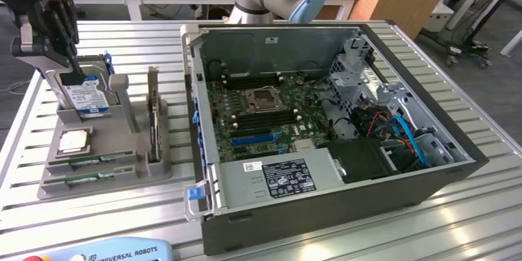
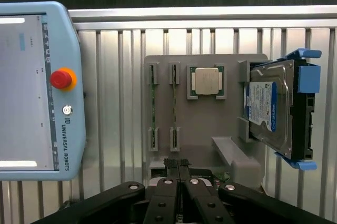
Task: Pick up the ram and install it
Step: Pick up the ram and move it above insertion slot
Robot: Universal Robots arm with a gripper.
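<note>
Two ram sticks (image 2: 153, 105) (image 2: 174, 105) stand on edge in side-by-side slots of a grey holder (image 2: 210, 129). In the exterior view the two ram sticks (image 1: 90, 162) (image 1: 88, 179) lie at the holder's (image 1: 106, 169) near end. My gripper (image 2: 179, 163) hangs well above the holder, fingers shut together with nothing between them. The exterior view has the gripper (image 1: 70, 73) over the holder's far end, by the hard drive (image 1: 85, 96). The open computer case (image 1: 456, 169) shows its motherboard (image 1: 261, 114) with dark memory slots on both sides of the processor socket (image 1: 263, 98).
The holder also carries a square silver processor chip (image 2: 206, 81), a silver-and-blue hard drive (image 2: 268, 108) in blue brackets, and an upright card (image 1: 153, 111). A teach pendant (image 2: 37, 90) lies on the slatted metal table (image 1: 326, 236), beside the holder.
</note>
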